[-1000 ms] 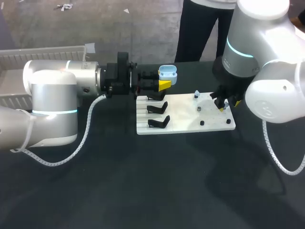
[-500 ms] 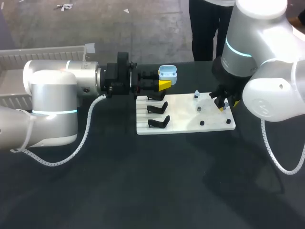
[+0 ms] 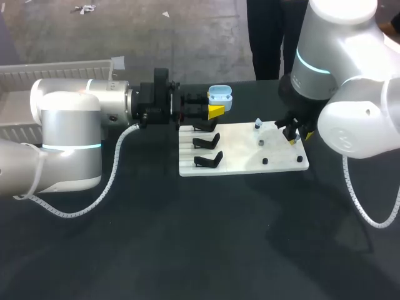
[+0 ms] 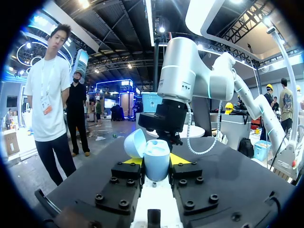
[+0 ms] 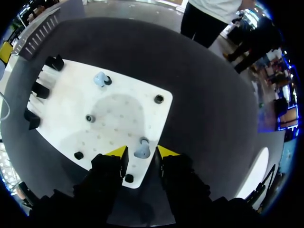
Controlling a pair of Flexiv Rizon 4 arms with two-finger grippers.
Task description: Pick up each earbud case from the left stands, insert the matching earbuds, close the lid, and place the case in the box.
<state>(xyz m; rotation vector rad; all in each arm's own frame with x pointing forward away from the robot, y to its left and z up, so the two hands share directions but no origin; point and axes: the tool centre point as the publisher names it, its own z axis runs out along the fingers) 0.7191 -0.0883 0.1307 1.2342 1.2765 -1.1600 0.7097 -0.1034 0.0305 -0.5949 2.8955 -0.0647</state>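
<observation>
My left gripper (image 3: 215, 111) is shut on a light-blue earbud case (image 3: 219, 97), held above the far left corner of the white board (image 3: 244, 153) with its lid up. In the left wrist view the case (image 4: 156, 154) sits between the yellow fingertips (image 4: 133, 161), its lid (image 4: 135, 142) tipped open to one side. My right gripper (image 3: 299, 132) hangs over the board's right end. Its wrist view shows that gripper (image 5: 142, 153) open, with a pale blue earbud (image 5: 142, 148) standing on the board between the fingers, a small gap on each side. A second earbud (image 5: 100, 79) rests further along the board.
Black case stands (image 3: 206, 140) (image 3: 209, 160) line the board's left side. Small dark pegs (image 3: 261, 142) (image 3: 265, 161) dot its right half. A white slatted box (image 3: 62, 72) sits at the far left behind my left arm.
My right arm has shifted slightly over the board's right end. The left arm and the case have stayed where they were.
</observation>
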